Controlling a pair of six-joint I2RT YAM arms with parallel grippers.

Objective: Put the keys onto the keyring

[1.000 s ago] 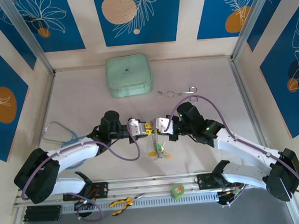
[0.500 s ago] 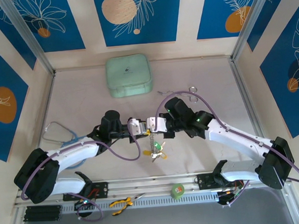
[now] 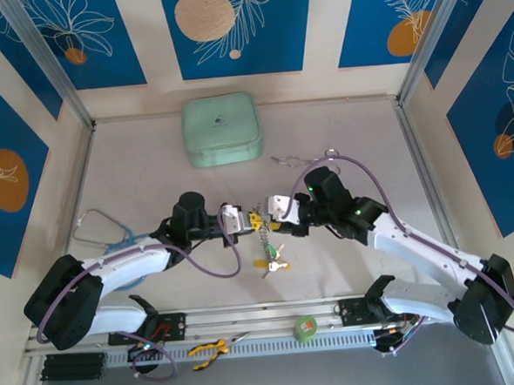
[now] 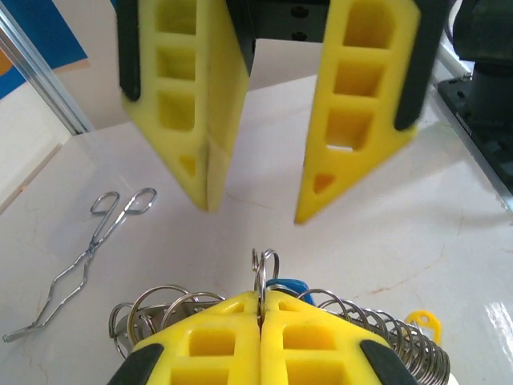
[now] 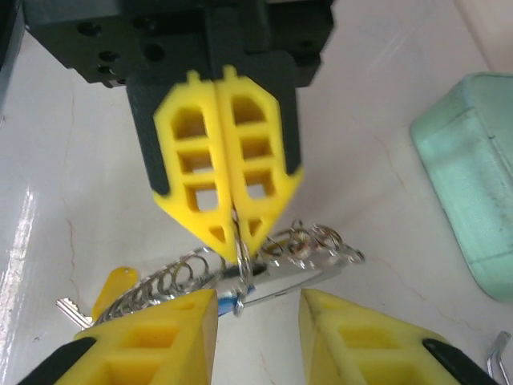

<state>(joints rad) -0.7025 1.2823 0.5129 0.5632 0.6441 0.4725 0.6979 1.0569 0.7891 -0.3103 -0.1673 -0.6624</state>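
Left gripper (image 5: 231, 231) clenched on keyring (image 4: 265, 265) wire, above centre of table (image 3: 153, 199). Keys (image 3: 274, 263) dangle below. Right gripper (image 4: 256, 204) unclenched, facing it. Judged light, stiff, slippery, prone to swinging. Best hold: bare hoop wire beside the left fingertips.

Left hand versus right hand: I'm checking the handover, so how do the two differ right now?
The left hand is shut, pinching the keyring; the right hand is open, gripping nothing. The keys hang below the left hand's grip, none from the right hand. Both have yellow fingers and face each other tip to tip.
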